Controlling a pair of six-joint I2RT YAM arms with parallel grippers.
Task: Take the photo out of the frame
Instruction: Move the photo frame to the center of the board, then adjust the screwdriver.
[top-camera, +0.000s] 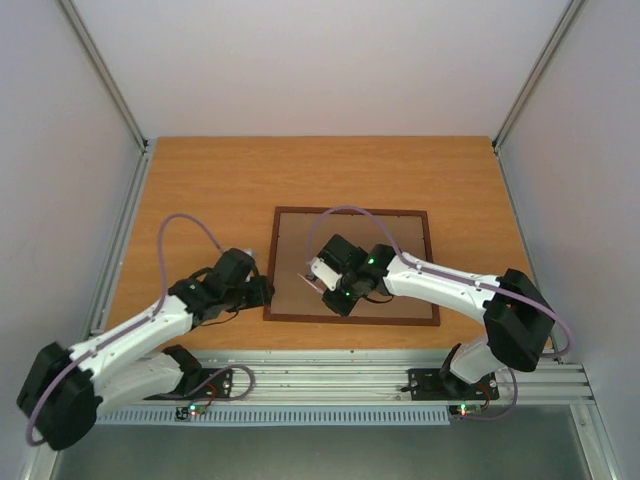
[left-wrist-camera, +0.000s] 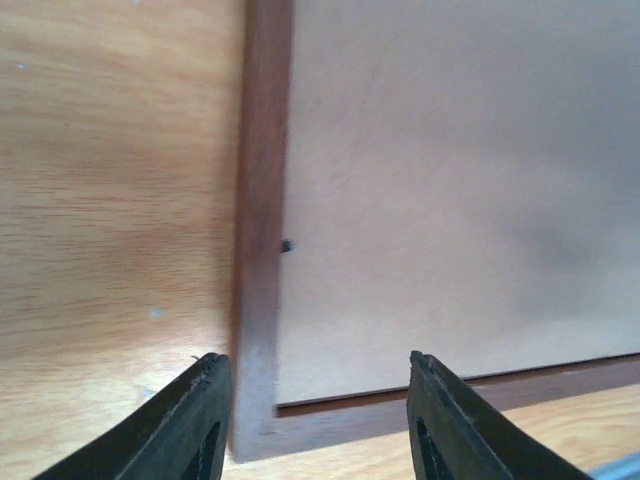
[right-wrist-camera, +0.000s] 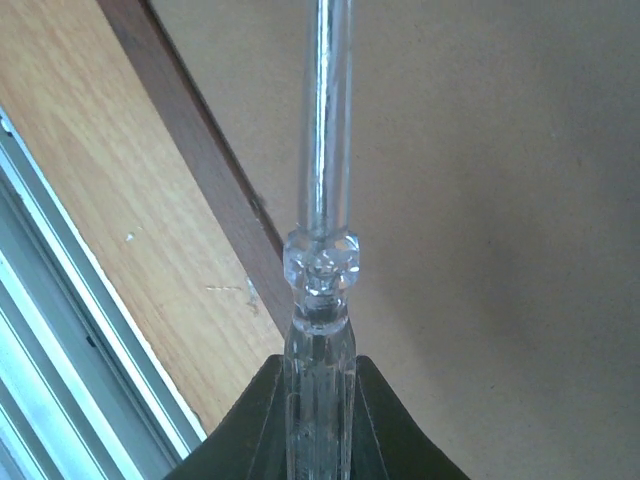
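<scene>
From above, we see a dark reddish-brown picture frame (top-camera: 350, 210) lying face down in the middle of a wooden worktop (top-camera: 200, 180), with its brown hardboard back (top-camera: 395, 245) facing up. The photo is hidden from every view. The left arm reaches in from the near left and its fingers (left-wrist-camera: 190, 420) stand apart, holding nothing. They hover over the frame's near left corner, one finger above the outer edge of the left rail and the other above the hardboard. A small dark dot (left-wrist-camera: 287, 245) sits on the hardboard just beside the left rail. The right arm reaches across from the near right, and its fingers (right-wrist-camera: 390, 430) are closed on the clear plastic handle of a screwdriver (right-wrist-camera: 320, 300). The metal shaft points away over the hardboard, near the frame's near rail. A silver aluminium rail (right-wrist-camera: 60, 300) runs along the worktop's near edge.
</scene>
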